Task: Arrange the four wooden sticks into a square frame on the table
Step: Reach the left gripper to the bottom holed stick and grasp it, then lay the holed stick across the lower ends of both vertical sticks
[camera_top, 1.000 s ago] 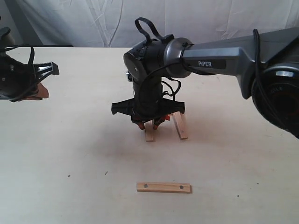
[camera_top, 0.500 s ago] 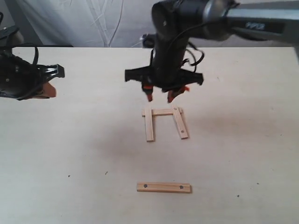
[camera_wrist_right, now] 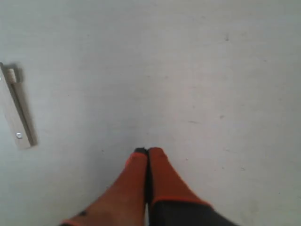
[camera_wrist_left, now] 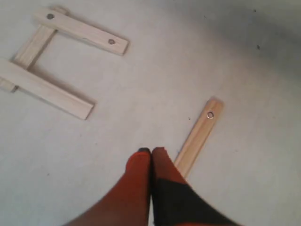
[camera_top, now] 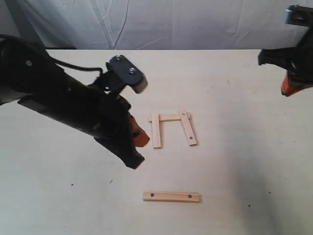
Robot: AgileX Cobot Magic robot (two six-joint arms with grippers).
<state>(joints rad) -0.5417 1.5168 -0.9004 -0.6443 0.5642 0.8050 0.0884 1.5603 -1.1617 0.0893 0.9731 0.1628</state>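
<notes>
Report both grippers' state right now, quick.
Left gripper: closed, holding nothing.
Right gripper: closed, holding nothing.

Light-wood sticks (camera_top: 171,196), cream table (camera_top: 244,161), orange-and-black left claw (camera_wrist_left: 151,151)

Lit evenly and diffusely, without glare on the pale table (camera_top: 254,161). Faintly shaded across one far corner of the left wrist view; thinly shadowed beside the wooden sticks (camera_wrist_left: 47,89). Softly blurred at the left gripper (camera_wrist_left: 150,151), close to the lens.
</notes>
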